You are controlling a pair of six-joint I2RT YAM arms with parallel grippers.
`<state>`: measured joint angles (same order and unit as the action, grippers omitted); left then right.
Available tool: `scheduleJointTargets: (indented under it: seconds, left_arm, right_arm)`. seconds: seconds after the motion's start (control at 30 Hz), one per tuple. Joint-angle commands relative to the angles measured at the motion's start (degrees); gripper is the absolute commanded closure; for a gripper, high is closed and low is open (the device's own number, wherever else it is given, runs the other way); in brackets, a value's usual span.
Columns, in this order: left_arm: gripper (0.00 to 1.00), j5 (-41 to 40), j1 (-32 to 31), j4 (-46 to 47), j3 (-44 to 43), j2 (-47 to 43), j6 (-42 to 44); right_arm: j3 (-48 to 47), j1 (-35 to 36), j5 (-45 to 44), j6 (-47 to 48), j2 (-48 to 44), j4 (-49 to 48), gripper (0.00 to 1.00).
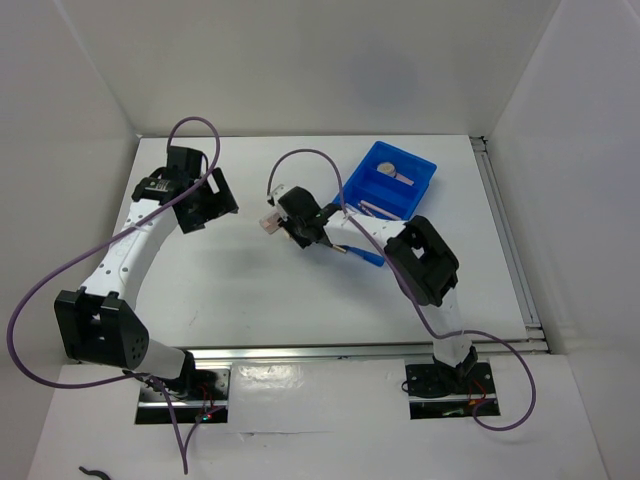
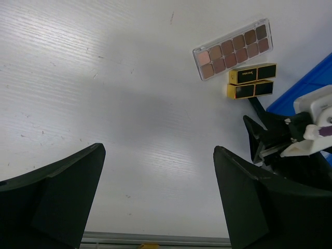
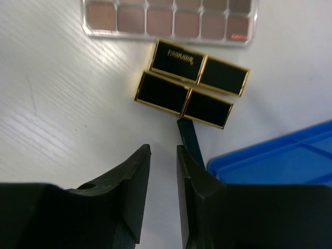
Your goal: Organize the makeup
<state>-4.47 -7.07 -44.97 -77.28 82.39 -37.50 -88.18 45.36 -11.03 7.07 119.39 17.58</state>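
A clear palette (image 3: 168,18) of brown shades lies on the white table. Two black cases with gold trim (image 3: 199,67) (image 3: 181,98) lie side by side just below it. A dark pencil (image 3: 189,140) lies next to them and runs under my right finger. My right gripper (image 3: 162,149) hovers just short of the cases, its jaws a narrow gap apart with nothing between them. In the top view it (image 1: 283,225) is at the table's middle. My left gripper (image 2: 158,149) is wide open and empty over bare table, at the far left (image 1: 210,195). It sees the palette (image 2: 233,49) and the cases (image 2: 252,73).
The blue divided bin (image 1: 420,165) stands at the back right, with a round compact (image 1: 389,167) and a thin stick (image 1: 375,208) in it. Its corner (image 3: 270,155) is right beside my right gripper. A tan-tipped pencil (image 1: 365,255) lies under the right arm.
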Motion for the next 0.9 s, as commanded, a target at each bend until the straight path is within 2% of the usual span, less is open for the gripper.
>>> scheduleJointTargets:
  seconds: [0.0,0.07,0.7,0.87]
  left_arm:
    - [0.0,-1.0,0.0,0.0,-2.4,-1.5,1.4]
    - [0.0,-1.0,0.0,0.0,-1.8,-1.5,1.4]
    - [0.0,-1.0,0.0,0.0,-1.3,-1.5,1.4]
    - [0.0,-1.0,0.0,0.0,-1.3,-1.5,1.4]
  right_arm:
    - [-1.6,0.2,-0.2,0.8,0.8,3.0,0.64]
    - [-0.7,0.2,-0.2,0.8,0.8,2.4,0.58]
    - [2.0,-0.9,-3.7,0.8,2.0,-1.1,0.48]
    - [2.5,-2.0,-3.0,0.8,2.0,-1.1,0.38]
